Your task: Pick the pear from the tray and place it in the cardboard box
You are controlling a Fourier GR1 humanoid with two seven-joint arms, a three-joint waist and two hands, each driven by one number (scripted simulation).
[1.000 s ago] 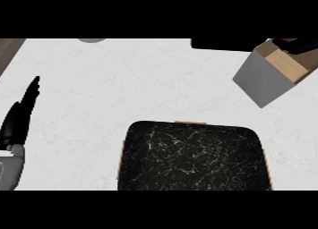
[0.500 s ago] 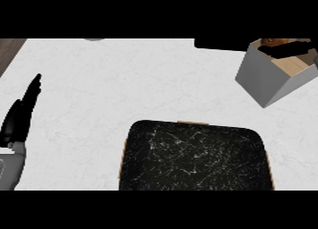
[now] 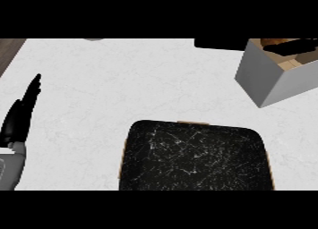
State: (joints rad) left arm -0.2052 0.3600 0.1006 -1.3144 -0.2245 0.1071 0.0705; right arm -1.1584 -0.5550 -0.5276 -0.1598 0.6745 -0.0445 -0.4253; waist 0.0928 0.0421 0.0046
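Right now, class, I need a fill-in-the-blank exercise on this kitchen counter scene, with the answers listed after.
1. The dark tray has no ____ on it.
2. The left hand rests with its fingers ____.
3. The cardboard box stands at the view's upper ____.
4. The right hand shows at the ____ of the box.

Answers: pear; straight; right; opening

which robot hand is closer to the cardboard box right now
Right. The right robot hand is over the cardboard box's open top at the far right; the left robot hand rests open at the left edge, across the counter.

White marbled counter (image 3: 122, 80), perhaps wooden edge (image 3: 2, 56)
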